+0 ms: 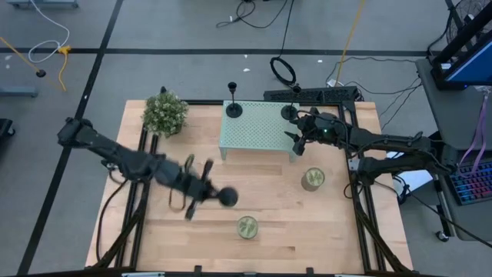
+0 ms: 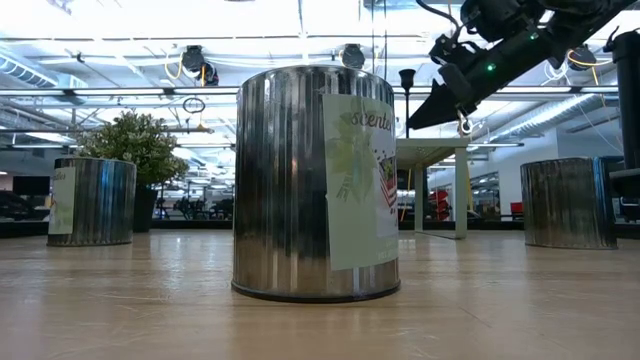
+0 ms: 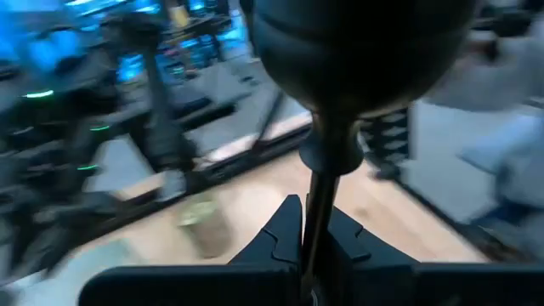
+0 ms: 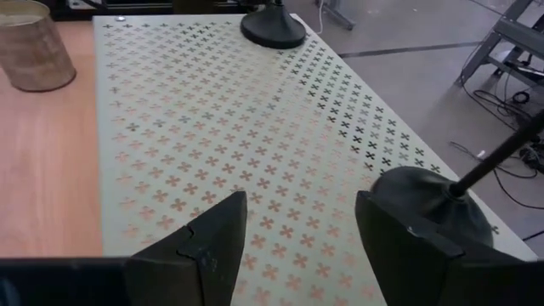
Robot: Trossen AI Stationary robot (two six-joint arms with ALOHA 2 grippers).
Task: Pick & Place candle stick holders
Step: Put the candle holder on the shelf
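Observation:
Three matte-black candle stick holders show. One [image 1: 233, 108] stands on its disc base at the far left corner of the pale green perforated stand [image 1: 257, 127], also in the right wrist view [image 4: 272, 30]. A second [image 1: 290, 113] stands at the stand's far right corner [image 4: 425, 200]. My left gripper [image 1: 201, 194] is shut on the third [image 1: 227, 197] over the table's middle. My right gripper [image 1: 296, 141] is open above the stand's right end [image 4: 297, 246]; the second holder stands just beyond one finger. My left gripper pinches the holder's thin stem [image 3: 319, 225] between its two fingers. The fingers point toward the table's right and lie along the stem. The holder lies on its side, its disc base [image 3: 365, 51] out ahead of the fingertips toward the table's right.
Three greenish-gold jars stand on the wood, one left of centre, one at the right [image 1: 313, 178] and one near the front edge [image 1: 247, 227]; the latter fills the low view's middle [image 2: 315, 180]. A small potted plant [image 1: 165, 113] stands at the far left. Black frame rails run along the table's sides.

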